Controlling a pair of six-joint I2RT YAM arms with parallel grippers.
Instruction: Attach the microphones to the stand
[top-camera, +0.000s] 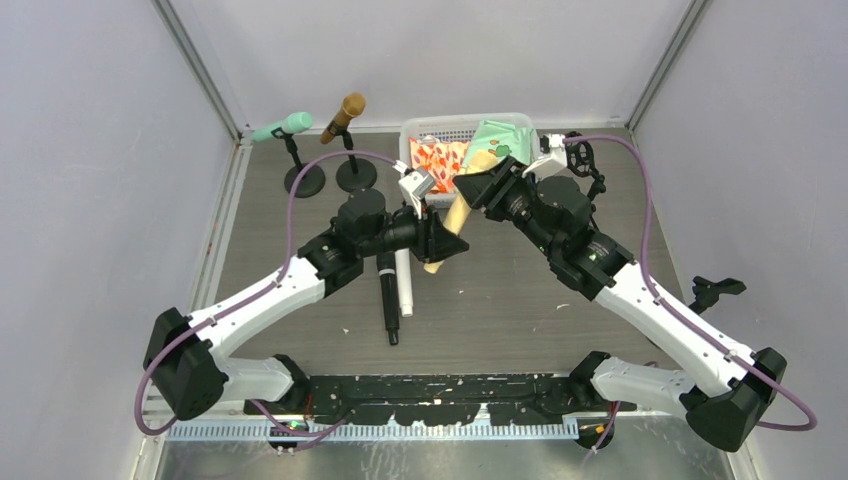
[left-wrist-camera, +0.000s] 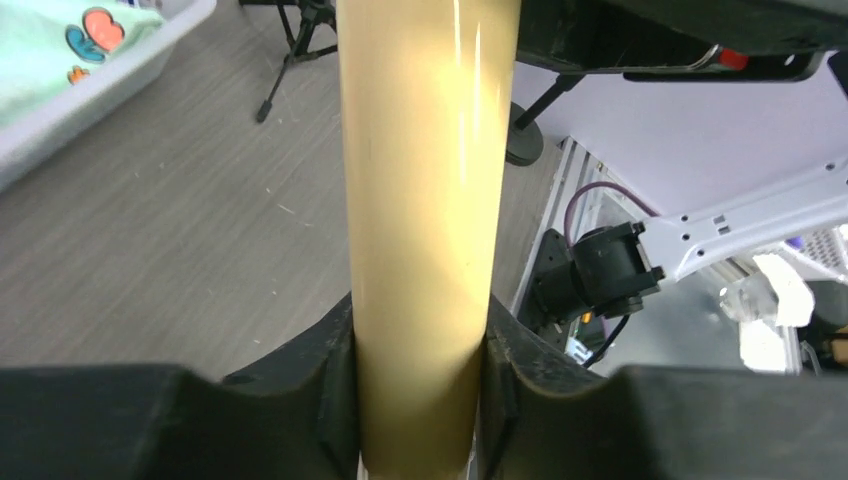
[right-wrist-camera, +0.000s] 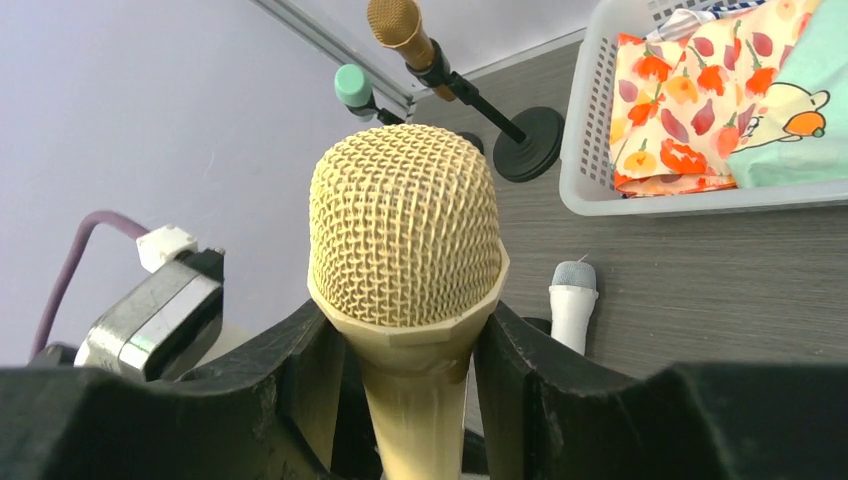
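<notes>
- Currently the pale yellow stick microphone with a mesh head (top-camera: 458, 210) is held off the grey wood-grain table (top-camera: 500, 300), slanting between the two arms with its head toward the back.
- The left gripper (left-wrist-camera: 420, 360) has its jaws pinching the smooth barrel at the tail end.
- The right gripper (right-wrist-camera: 410, 360) has its jaws closed about the neck, with the collar under the mesh head seated against both fingers.
- Judged step: a two-arm regrasp to orient the barrel before clipping it in.
- Release one grip only once the other is firm. The glossy barrel is likely to slip through a loose pinch.
- Avoid twisting the arms against each other while both are clamped.
- The mint green microphone (top-camera: 282, 127) and the brown-gold microphone (top-camera: 343, 117) sit on round-based black stands (top-camera: 305, 180) at the back left. Approach beside them without knocking either.
- The black microphone (top-camera: 388, 295) and the white microphone (top-camera: 404, 285) lie side by side on the table just below the left gripper. Route the carry above them.
- A white plastic basket of patterned cloths (top-camera: 470, 122) stands just behind the right gripper. Swing clear of its rim.
</notes>
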